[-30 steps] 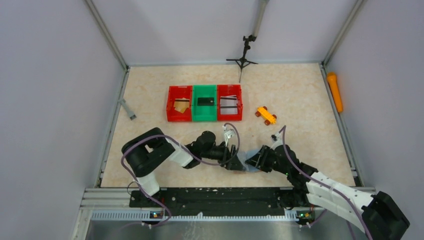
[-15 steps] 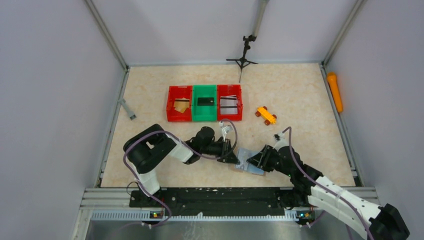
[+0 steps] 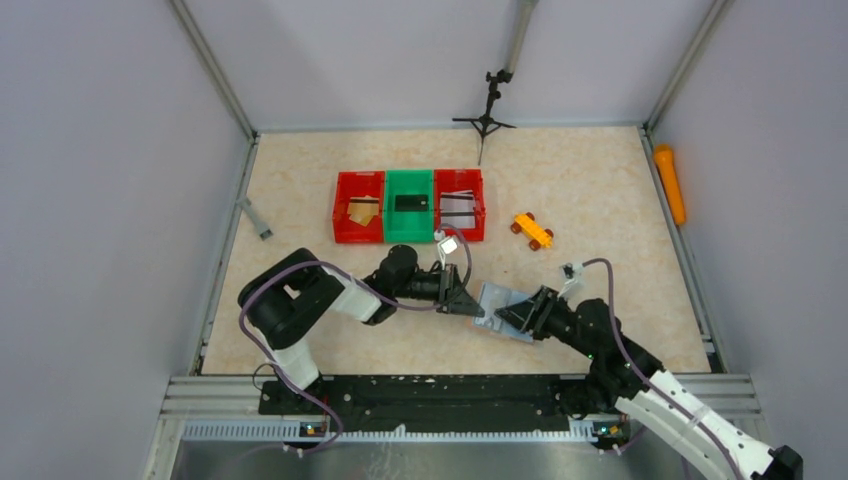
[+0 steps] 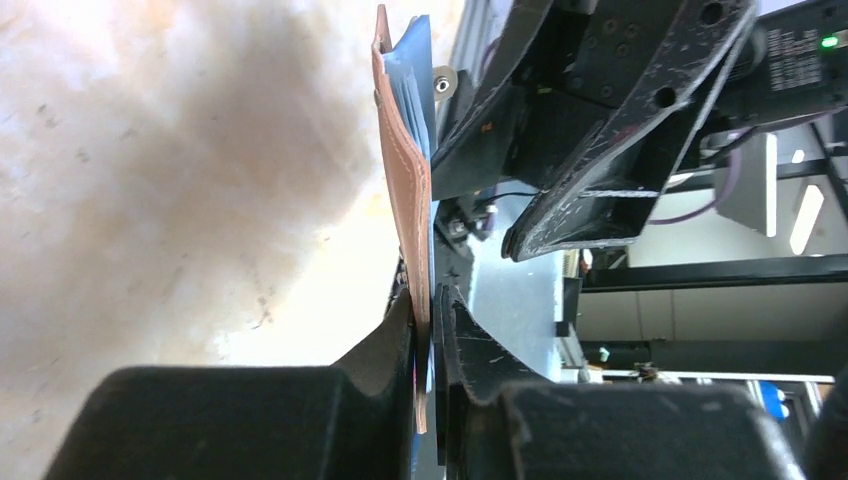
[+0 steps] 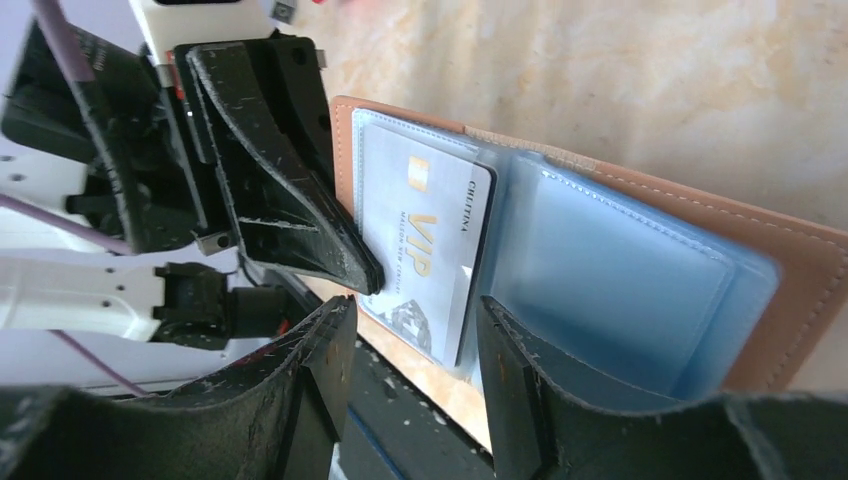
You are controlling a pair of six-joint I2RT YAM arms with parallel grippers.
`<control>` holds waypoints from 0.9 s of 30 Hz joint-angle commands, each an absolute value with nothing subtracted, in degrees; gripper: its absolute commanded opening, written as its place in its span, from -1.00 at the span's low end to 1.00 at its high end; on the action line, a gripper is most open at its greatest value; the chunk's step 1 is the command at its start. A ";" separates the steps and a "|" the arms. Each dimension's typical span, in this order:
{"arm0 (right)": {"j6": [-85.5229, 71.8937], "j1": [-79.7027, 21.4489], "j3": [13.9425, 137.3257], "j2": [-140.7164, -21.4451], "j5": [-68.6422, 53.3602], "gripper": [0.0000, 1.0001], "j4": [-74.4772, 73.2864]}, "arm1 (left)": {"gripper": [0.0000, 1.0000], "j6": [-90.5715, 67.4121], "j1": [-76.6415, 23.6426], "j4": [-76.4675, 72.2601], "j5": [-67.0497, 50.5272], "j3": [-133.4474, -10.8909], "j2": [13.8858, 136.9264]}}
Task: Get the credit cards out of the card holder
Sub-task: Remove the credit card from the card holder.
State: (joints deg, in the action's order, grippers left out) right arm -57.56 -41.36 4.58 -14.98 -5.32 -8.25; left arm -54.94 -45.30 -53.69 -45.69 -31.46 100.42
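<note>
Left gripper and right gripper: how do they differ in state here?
The left gripper is shut on the edge of the card holder; the right gripper is open, holding nothing. The left pinches tan leather, while the right's jaws stand apart either side of the white VIP card in its sleeve. Both point at the holder from opposite sides.

The grey card (image 5: 425,250) tucked in the card holder (image 5: 790,265) reads "VIP" in gold; its smaller print is illegible.

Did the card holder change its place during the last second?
Yes. The card holder has shifted away from the table's near edge, toward the right red bin.
</note>
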 commanded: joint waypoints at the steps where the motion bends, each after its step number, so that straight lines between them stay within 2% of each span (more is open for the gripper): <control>1: -59.62 -41.40 7.89 -10.02 -5.77 -0.01 -8.37 | -0.95 -64.57 -44.83 -69.64 -47.94 -29.97 98.08; 7: -61.18 -41.44 8.19 -2.53 -7.44 -0.06 -6.61 | -0.96 -71.62 -44.82 -78.68 -48.75 -29.20 98.40; 12: -62.43 -41.39 8.41 -2.99 -10.03 -0.12 -3.69 | -0.96 -73.05 -44.82 -79.91 -49.21 -29.32 98.09; 19: -64.87 -41.40 8.00 -2.49 -11.20 -0.32 1.84 | -0.97 -72.91 -44.82 -80.45 -49.28 -28.88 97.79; 21: -65.58 -41.45 8.12 -2.60 -10.64 -0.40 1.46 | -0.97 -73.15 -44.86 -81.26 -49.37 -28.56 97.74; 27: -64.00 -41.40 10.59 -5.52 -8.24 -0.43 -6.42 | -0.89 -74.10 -44.91 -84.99 -49.70 -28.25 97.94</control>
State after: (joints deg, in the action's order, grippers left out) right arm -63.29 -41.08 6.57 -3.86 -6.24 -7.92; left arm -73.28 -43.86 -77.93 -49.10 -28.01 99.46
